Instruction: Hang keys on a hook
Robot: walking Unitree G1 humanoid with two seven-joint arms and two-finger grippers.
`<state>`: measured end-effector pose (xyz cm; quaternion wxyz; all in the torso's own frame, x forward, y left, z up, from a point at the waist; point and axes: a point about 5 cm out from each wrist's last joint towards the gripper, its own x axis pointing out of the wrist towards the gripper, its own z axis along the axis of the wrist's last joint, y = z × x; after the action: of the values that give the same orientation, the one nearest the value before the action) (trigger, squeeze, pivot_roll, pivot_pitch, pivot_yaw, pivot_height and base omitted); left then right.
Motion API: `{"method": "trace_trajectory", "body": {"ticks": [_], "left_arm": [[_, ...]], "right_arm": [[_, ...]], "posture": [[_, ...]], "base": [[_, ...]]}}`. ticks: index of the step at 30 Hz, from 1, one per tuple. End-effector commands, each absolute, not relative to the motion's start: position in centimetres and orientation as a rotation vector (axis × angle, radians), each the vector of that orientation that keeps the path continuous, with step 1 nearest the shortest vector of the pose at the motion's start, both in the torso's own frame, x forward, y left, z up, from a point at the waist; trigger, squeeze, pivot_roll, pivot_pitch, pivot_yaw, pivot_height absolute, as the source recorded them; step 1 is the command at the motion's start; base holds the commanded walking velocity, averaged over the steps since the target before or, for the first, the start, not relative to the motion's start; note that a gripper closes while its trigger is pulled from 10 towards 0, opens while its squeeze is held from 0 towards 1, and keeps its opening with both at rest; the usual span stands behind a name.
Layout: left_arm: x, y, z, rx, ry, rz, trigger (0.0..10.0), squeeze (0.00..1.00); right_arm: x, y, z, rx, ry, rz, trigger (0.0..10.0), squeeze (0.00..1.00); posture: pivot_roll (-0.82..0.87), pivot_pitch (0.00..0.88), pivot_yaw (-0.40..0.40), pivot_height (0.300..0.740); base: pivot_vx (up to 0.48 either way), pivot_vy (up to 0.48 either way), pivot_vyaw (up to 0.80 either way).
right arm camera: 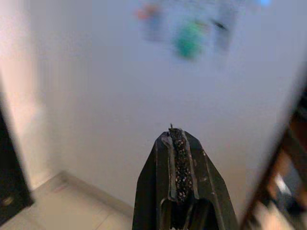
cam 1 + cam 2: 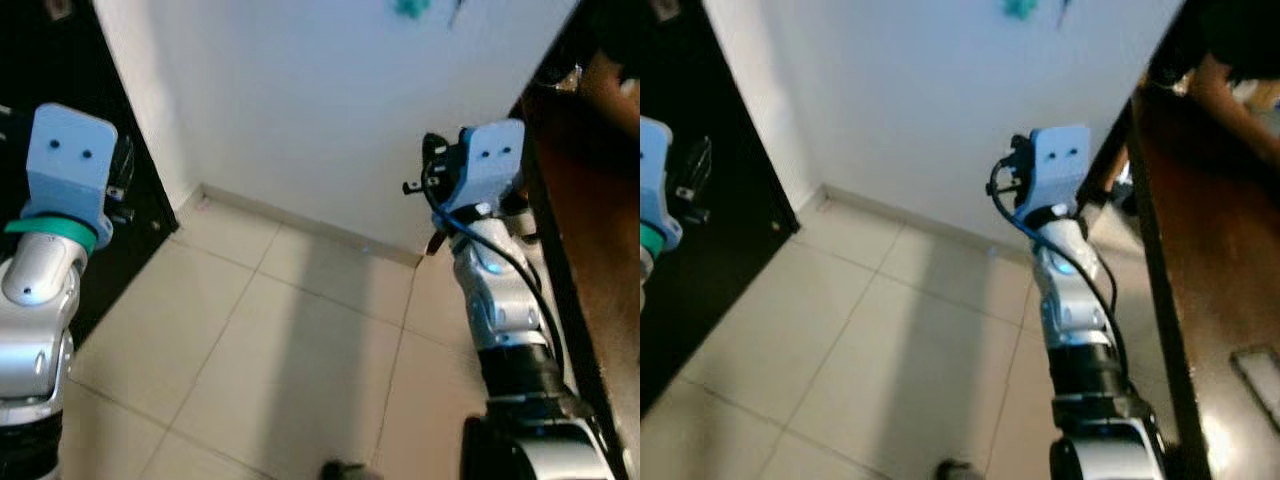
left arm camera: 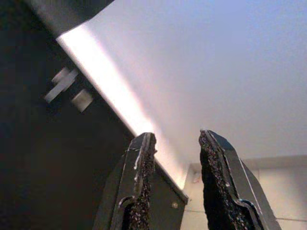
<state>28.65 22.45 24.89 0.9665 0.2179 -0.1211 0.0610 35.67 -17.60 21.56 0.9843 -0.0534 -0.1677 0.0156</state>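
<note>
Both of my arms are raised before a white wall (image 2: pixel 320 110), above a floor of pale tiles (image 2: pixel 270 360). The right gripper (image 1: pixel 178 143) points at the wall, its two black fingers pressed flat together with no gap between the pads; I can make out nothing held between them. The left gripper (image 3: pixel 176 158) is up beside a dark door (image 3: pixel 53 158) at the wall's left edge, its fingers (image 3: pixel 139 187) parted with bare wall showing through the gap, and nothing in them.

High on the wall, above and ahead of the right gripper, hangs a green blob (image 1: pixel 189 40) with a couple of smaller coloured shapes beside it; the right wrist view is too blurred for me to say whether these are the keys or the hook, though they are the only things on the wall. The same green patch (image 2: pixel 410 8) sits at the very top of the head camera's frame.

To my right runs a dark brown wooden counter (image 2: pixel 1210 260), and a person's arm (image 2: pixel 1235 105) leans in over its far end. A pale skirting strip (image 2: pixel 300 222) runs where wall meets floor.
</note>
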Motion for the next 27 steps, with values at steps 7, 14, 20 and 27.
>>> {"method": "trace_trajectory", "body": {"ticks": [7,14,20,27], "left_arm": [[30.1,23.2,26.4,0.549,-0.302,0.125,10.0,0.00],[30.5,23.5,25.3,0.385,-0.210,0.112,10.0,0.00],[30.1,23.5,22.3,0.327,-0.079,0.115,10.0,0.00],[28.9,24.6,18.8,0.473,-0.069,0.209,10.0,0.00]], "right_arm": [[34.4,-17.3,20.9,-0.142,-0.335,0.043,10.0,0.00],[35.3,-17.4,22.9,-0.163,-0.385,0.073,10.0,0.00],[35.1,-15.3,22.5,-0.210,-0.384,0.189,10.0,0.00],[33.9,-13.2,20.2,-0.213,-0.321,0.289,10.0,0.00]], "posture": [[0.09,0.083,0.164,0.740],[0.09,0.080,0.083,0.740],[0.09,0.111,0.049,0.740],[0.09,0.139,-0.006,0.740]], "base": [[0.000,0.000,-0.80],[0.000,0.000,-0.80],[0.000,0.000,-0.74],[0.000,0.000,-0.19]]}}
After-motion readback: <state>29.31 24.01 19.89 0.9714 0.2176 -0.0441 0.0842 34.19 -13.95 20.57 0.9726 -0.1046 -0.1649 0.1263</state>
